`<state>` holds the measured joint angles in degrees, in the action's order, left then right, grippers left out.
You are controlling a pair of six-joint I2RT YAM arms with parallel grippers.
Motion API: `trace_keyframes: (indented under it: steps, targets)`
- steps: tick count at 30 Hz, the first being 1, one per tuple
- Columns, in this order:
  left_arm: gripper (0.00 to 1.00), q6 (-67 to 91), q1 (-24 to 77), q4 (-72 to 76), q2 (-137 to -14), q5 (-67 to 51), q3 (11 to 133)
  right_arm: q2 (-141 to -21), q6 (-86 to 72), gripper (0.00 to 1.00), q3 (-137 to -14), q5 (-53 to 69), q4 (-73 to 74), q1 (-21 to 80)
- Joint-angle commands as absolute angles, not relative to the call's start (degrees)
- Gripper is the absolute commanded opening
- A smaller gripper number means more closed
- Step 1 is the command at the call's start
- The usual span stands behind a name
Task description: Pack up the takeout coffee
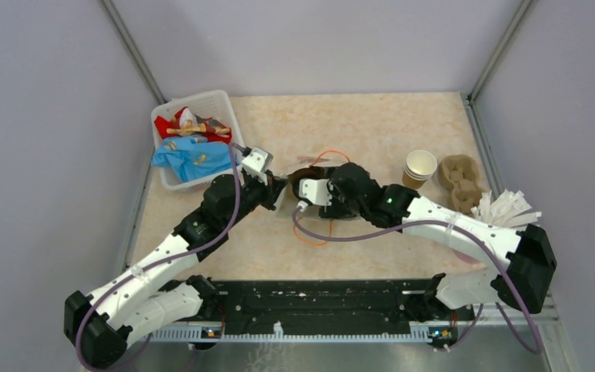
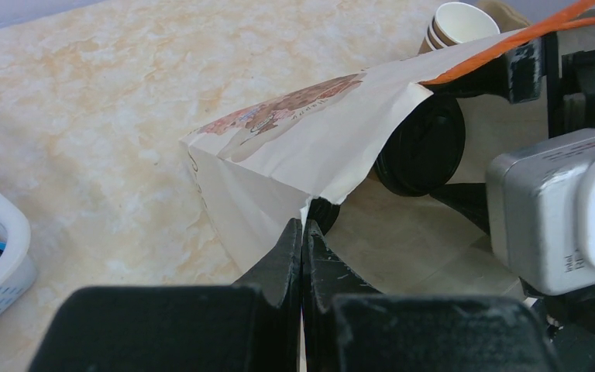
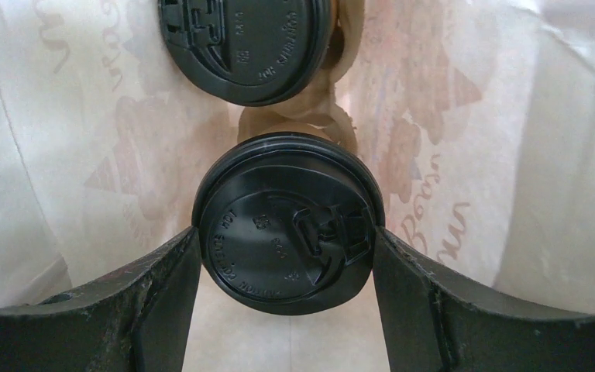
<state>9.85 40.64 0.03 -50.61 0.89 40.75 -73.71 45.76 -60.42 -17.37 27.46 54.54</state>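
A white printed paper bag stands upright mid-table, its mouth facing up. My left gripper is shut on the torn edge of the bag's mouth and holds it up. My right gripper reaches inside the bag, and its fingers press both sides of one takeout coffee's black lid. A second coffee with a black lid sits deeper in the bag. In the left wrist view one black lid shows under the lifted paper. From above, both grippers meet at the bag.
A white basket of red and blue packets stands at the back left. To the right are a stack of open paper cups, a brown pulp cup tray and white sticks. The bag's orange handles loop beside it.
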Motion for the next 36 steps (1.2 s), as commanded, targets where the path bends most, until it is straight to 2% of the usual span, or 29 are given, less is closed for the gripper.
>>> trace_keyframes:
  steps: [1,10,25,36]
  targets:
    - [0.00,8.9,40.8,2.0,-50.4,0.4,41.0,-74.7,48.6,0.48,-62.7,-16.4,27.6,53.9]
    - [0.00,8.4,40.8,1.5,-51.2,0.6,41.9,-79.9,47.8,0.47,-69.2,-17.7,28.5,54.0]
    - [0.00,7.9,40.8,1.0,-52.4,0.7,43.0,-76.5,49.8,0.47,-62.3,-15.3,24.7,48.9]
    - [0.00,8.9,40.8,0.3,-53.9,0.6,44.8,-78.7,52.4,0.47,-63.4,-12.3,21.3,48.8]
